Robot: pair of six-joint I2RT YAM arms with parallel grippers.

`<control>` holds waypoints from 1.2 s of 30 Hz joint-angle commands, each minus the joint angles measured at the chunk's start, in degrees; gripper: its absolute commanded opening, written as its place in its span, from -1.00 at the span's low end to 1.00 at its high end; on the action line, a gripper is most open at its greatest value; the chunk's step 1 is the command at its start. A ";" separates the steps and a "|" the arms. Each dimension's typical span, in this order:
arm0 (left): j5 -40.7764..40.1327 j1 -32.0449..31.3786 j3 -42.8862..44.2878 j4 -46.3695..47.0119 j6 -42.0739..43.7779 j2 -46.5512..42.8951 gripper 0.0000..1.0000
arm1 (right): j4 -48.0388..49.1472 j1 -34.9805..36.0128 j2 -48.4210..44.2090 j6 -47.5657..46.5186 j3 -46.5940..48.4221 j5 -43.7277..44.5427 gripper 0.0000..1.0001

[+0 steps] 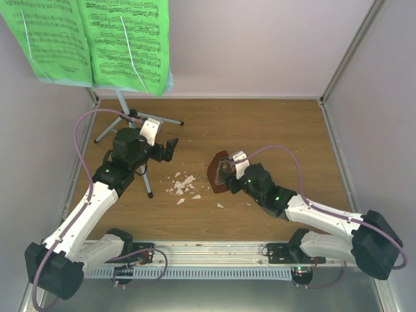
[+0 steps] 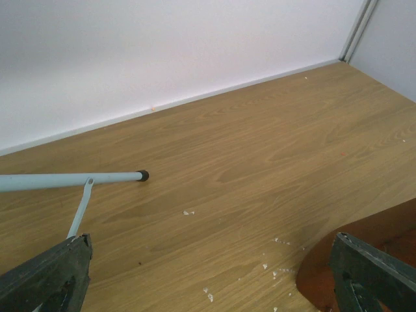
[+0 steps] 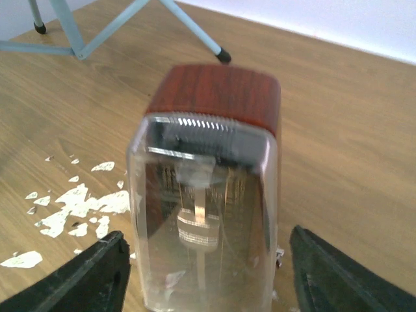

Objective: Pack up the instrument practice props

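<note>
The pale blue music stand [image 1: 127, 109] stands at the back left on tripod legs [image 1: 144, 174]. Two bright green sheet-music pages [image 1: 123, 42] rest on it. The reddish-brown metronome [image 1: 217, 174] stands on the wooden floor at the middle. In the right wrist view its clear front cover [image 3: 205, 221] faces the camera. My right gripper [image 1: 229, 170] is open, with a finger on each side of the metronome and small gaps showing. My left gripper [image 1: 170, 149] is open and empty, right of the tripod. A tripod leg [image 2: 71, 180] and the metronome's edge [image 2: 325, 260] show in its view.
Scattered white crumbs [image 1: 184, 186] lie on the floor between the two grippers, and also show in the right wrist view [image 3: 78, 205]. White walls close in the back and both sides. A metal rail [image 1: 214, 250] runs along the near edge.
</note>
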 commanded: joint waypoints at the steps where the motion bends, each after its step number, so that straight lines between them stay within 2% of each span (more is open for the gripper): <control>1: -0.06 -0.39 -0.45 2.87 0.54 -0.94 0.98 | -2.91 -0.21 -1.25 -1.01 -0.83 0.96 0.45; 6: 2.34 -0.47 -0.19 2.32 1.14 -0.40 0.98 | -9.27 -0.22 -8.31 -2.51 -0.34 1.66 0.91; 8: 3.80 -0.67 -0.31 2.61 1.41 -0.12 0.98 | -11.61 -0.28 -12.42 -2.63 -0.04 2.66 0.99; 11: 5.21 -2.71 0.52 2.19 0.80 0.37 0.98 | -12.81 -1.81 -18.10 -1.48 0.61 2.70 0.99; 13: 5.95 -6.43 1.21 2.64 -0.46 0.17 0.98 | -13.61 -5.04 -19.37 0.16 2.45 -0.09 0.99; 17: 3.63 -16.80 3.33 3.61 -4.06 1.95 0.98 | -12.56 -14.51 -19.05 4.18 5.94 -10.33 0.99; 20: 7.09 -20.75 4.13 5.71 -3.62 5.76 0.98 | -10.69 -21.38 -16.97 6.36 6.21 -17.05 0.99; 23: 14.40 -21.68 4.23 7.75 1.75 9.65 0.98 | -10.47 -25.92 -15.62 8.36 5.66 -20.09 0.99; 28: 18.32 -21.67 6.66 9.61 6.47 17.57 0.98 | -10.31 -28.18 -19.55 9.34 2.71 -22.47 0.99; 36: 17.40 -21.62 10.14 12.60 7.47 26.00 0.98 | -11.11 -28.81 -21.42 10.32 0.85 -23.38 0.99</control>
